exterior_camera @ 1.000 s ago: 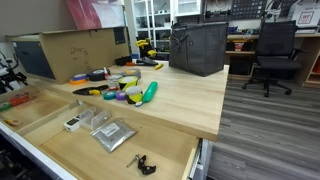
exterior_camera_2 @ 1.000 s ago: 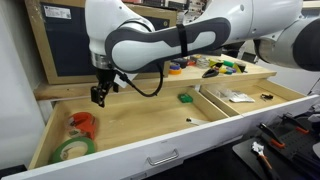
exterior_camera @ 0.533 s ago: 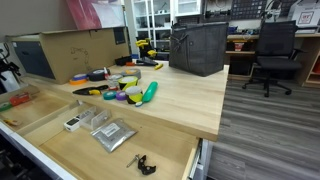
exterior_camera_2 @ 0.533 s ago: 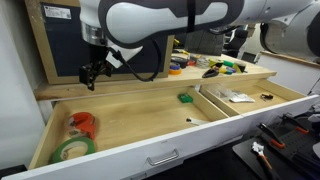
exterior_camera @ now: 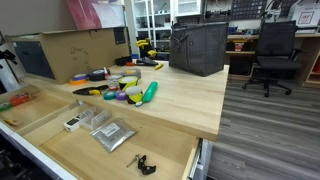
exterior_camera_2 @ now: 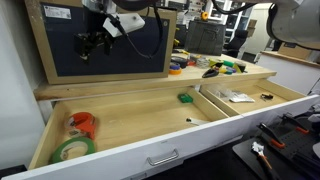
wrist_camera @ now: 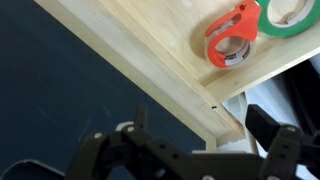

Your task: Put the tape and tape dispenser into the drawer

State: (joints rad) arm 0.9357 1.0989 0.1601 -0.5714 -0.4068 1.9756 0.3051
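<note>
Overview of the workstation as I see it from the remote console.

(a) In an exterior view, the gripper hangs high above the drawer, in front of a dark panel framed in cardboard. It is well apart from everything in the drawer.

(b) In the wrist view, the gripper comes in from the bottom edge. Its black fingers stand spread wide with nothing between them, so it is released and empty.

(c) The tape dispenser, red with a light core, lies in the leftmost compartment near the end wall. A green tape roll lies flat just in front of it. I cannot tell from here whether the two touch.

(d) The wrist view shows the same pair from above. The tape dispenser lies on the plywood floor of the drawer, and the green tape roll sits just beside it at the frame's top corner.

(e) A thin divider separates the wide left compartment, which holds a small green object, from the one holding a silver bag.

(f) In an exterior view, the drawer stands pulled out below the table top, which carries a long green object. A reddish and green blur at the left edge is probably the dispenser and roll, but it is too small to confirm.
</note>
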